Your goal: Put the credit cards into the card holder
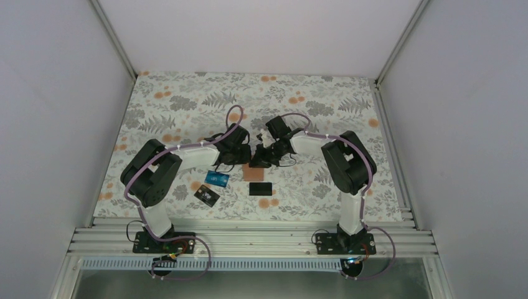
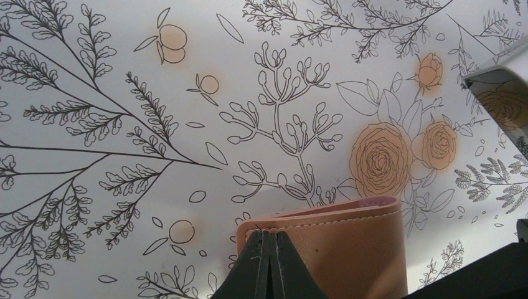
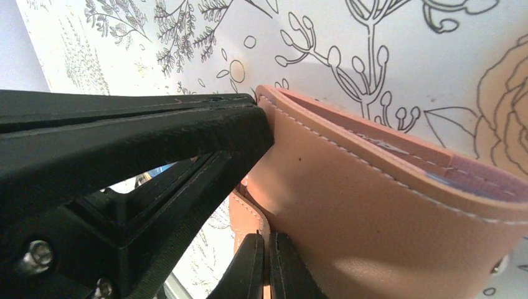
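Card holder (image 1: pixel 253 172), tan stitched leather, at the middle of the floral table cover (image 1: pixel 311 106), between the 2 arms. Left gripper (image 2: pixel 268 249) is clamped tight on 1 stitched edge of the card holder. Right gripper (image 3: pixel 266 249) is pinched closed on another edge, beside the left fingers. 3 cards lie flat nearer the arm bases: blue card (image 1: pixel 217 179), marked black card (image 1: pixel 206 196) and plain black card (image 1: pixel 260 188), none touching the card holder.
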`<state>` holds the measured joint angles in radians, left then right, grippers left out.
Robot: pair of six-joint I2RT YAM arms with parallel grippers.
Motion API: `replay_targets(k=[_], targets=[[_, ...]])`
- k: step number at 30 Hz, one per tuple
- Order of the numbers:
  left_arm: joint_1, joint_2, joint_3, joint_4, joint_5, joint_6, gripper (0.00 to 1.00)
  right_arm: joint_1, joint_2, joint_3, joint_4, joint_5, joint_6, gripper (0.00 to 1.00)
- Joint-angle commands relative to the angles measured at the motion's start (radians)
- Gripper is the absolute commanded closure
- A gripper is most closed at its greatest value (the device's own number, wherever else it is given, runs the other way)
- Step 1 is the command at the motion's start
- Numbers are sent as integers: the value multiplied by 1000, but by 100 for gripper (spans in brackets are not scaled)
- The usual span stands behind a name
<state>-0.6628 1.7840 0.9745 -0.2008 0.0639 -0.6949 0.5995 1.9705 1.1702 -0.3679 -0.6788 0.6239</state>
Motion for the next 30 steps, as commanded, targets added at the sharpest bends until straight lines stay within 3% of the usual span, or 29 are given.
replay_targets(k=[1, 30], targets=[[1, -7, -29, -13, 0, 6, 98, -19, 14, -26, -61, 81, -13, 95], [-7, -7, -28, -19, -70, 29, 97, -41, 87, -85, -228, 198, -27, 96]])
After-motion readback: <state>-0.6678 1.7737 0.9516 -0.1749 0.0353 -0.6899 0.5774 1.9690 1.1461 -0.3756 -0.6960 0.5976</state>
